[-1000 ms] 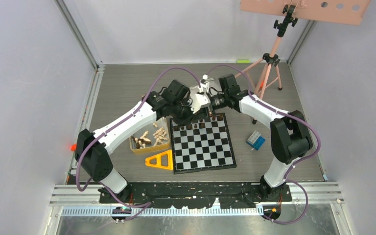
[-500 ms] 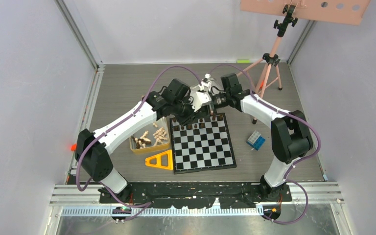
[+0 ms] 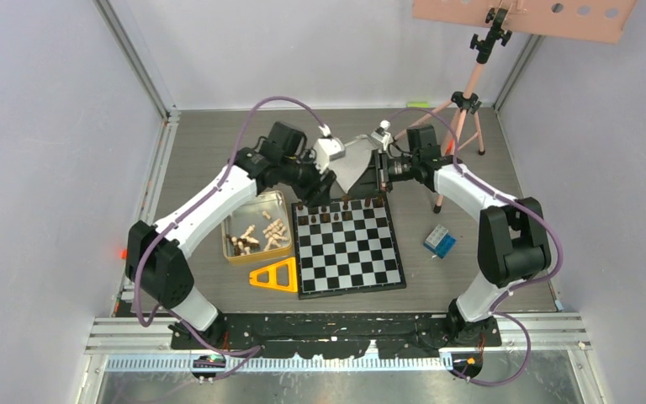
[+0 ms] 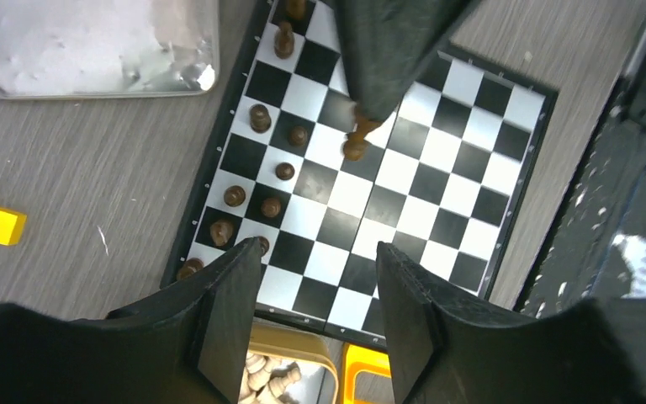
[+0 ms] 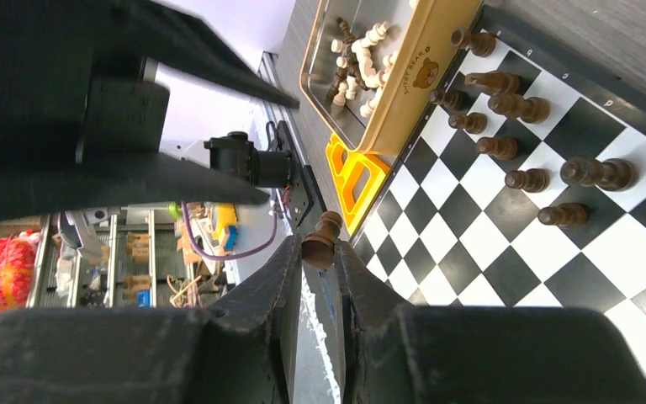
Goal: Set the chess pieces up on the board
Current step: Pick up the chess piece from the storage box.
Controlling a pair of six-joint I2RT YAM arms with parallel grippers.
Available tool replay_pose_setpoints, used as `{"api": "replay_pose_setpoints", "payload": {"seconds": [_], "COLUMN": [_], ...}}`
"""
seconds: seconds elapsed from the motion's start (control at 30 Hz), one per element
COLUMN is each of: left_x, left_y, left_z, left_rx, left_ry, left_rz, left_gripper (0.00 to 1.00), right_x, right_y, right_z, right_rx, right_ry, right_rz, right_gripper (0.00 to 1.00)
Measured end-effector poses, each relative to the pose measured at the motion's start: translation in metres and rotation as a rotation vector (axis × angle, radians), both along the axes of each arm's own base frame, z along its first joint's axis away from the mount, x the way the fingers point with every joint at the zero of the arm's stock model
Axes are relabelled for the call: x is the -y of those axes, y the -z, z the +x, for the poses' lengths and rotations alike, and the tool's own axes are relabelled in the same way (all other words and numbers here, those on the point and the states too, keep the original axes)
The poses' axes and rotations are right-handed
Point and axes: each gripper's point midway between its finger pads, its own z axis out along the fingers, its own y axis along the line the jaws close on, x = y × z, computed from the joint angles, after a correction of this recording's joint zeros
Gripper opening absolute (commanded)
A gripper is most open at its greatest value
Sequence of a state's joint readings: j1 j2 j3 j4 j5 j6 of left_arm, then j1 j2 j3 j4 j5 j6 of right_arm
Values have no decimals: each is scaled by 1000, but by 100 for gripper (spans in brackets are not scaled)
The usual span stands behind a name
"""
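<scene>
Grey wood-grain tabletop inside pale-walled enclosure; pink tripod upper right. Board at centre, dark chess pieces lining its far edge. Left gripper jaws apart, empty. Right gripper clamped on dark piece above board.

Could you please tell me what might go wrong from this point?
1. The right jaws pinch the dark piece only near their tips, so it may slip or tilt on release.
2. Standing pieces crowd the board's far rows; lowering between them might topple one.
3. The left jaws hang open close to the right ones over the same edge, so they might collide.
</scene>
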State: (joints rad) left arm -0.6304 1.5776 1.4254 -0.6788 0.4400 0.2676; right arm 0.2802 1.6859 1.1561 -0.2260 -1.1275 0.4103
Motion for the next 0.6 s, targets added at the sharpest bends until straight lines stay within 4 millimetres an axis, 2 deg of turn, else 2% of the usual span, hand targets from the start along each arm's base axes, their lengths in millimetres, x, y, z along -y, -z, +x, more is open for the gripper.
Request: {"api": "replay_pose_setpoints", "payload": {"seconds": [0.2,0.4,0.6], "left_x": [-3,10,26], "left_y": [-22,-31,-55], "left_z": [26,22,21], "left_rx": [-72,-165,-205], "left_ry": [-43,7,71], "left_rz": [-257,-469,-599], "left_gripper": [56,53,52], "right_x": [12,11,10], "right_y": [-27,-39,-43], "right_z": [3,5,8], "right_rx": [57,85,79], "right_ry": [59,81,94], "right_rz": [44,84,105], "right_gripper": [12,12,12]}}
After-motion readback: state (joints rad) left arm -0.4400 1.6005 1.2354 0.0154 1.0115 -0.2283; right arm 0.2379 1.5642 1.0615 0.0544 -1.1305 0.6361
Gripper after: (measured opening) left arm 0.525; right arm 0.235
